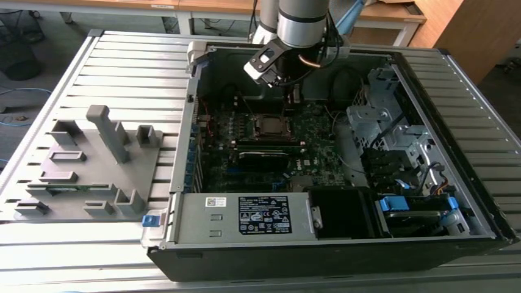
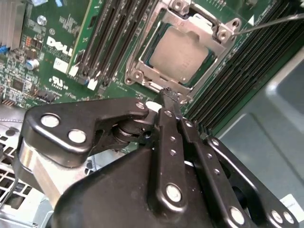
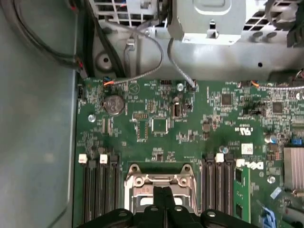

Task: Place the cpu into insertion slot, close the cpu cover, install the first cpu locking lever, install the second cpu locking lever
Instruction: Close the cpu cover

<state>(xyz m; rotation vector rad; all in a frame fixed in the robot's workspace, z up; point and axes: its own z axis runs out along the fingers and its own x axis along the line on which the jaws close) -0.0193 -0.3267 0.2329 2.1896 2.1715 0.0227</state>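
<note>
The cpu, a dull grey-brown square, lies in the insertion slot on the green motherboard. The silvery cpu cover lies down around it, and the chip shows through its window. A thin metal lever rod sticks out past one corner of the socket. My gripper is shut with nothing between its fingers. Its tips hang just over the socket's edge, as the first wrist view also shows for the gripper and the cover. In the exterior view the gripper reaches down into the case, just behind the socket.
The open computer case lies on a slatted metal table. Long black memory slots flank the socket on both sides. Drive cages and cables fill the exterior view's right. A grey fixture block stands on the table at the exterior view's left.
</note>
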